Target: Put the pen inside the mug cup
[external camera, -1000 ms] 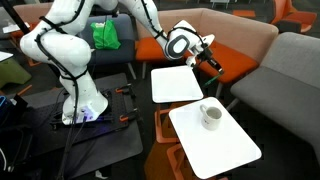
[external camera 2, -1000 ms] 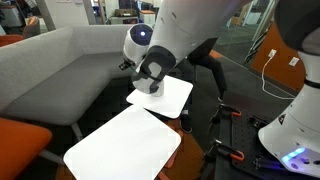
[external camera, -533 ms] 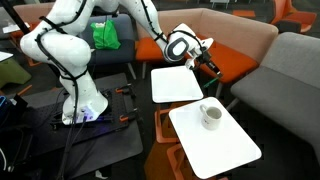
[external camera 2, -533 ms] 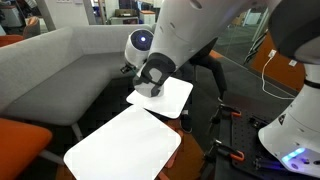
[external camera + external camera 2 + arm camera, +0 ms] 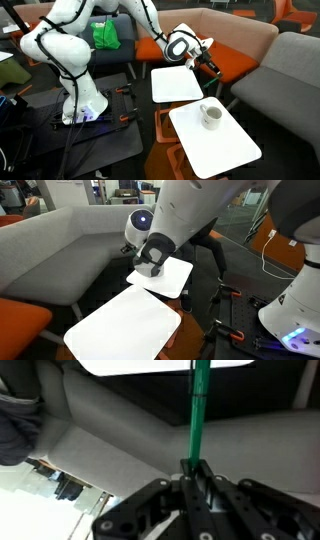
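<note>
My gripper is shut on the pen, a thin stick that looks green in the wrist view and dark in an exterior view. The pen sticks straight out from between the closed fingertips. The gripper hangs in the air past the right side of the farther white table, in front of the orange sofa. The white mug cup stands upright on the nearer white table, well apart from the gripper. In the other exterior view the gripper shows, but the mug does not.
An orange sofa and a grey sofa stand behind and beside the tables. The grey sofa also shows in an exterior view. The robot base stands on a black stand beside cables and clamps.
Over the last second the gripper has shifted slightly with the pen in it. In the last half second nothing has visibly moved.
</note>
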Controlling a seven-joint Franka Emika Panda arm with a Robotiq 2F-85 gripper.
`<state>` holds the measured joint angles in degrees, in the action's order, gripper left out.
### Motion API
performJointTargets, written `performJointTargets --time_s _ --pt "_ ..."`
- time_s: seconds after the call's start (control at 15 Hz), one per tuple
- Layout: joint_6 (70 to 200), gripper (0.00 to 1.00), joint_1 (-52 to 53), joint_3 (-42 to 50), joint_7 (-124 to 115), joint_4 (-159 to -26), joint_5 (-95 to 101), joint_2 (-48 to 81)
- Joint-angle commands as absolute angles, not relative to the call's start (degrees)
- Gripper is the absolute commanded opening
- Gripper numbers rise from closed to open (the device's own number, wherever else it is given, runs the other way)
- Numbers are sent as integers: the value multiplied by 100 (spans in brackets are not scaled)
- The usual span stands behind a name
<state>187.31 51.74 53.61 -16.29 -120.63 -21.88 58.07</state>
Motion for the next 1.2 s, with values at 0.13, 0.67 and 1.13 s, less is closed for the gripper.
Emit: performJointTargets --time_s 0.13,0.67,1.13 --pt "18252 3 4973 5643 -2146 -11908 -2494 6002" --pt "17979 3 4498 5990 -3509 -11612 -2869 6601" --pt "17548 3 4888 6621 -5057 -11185 -3457 8450"
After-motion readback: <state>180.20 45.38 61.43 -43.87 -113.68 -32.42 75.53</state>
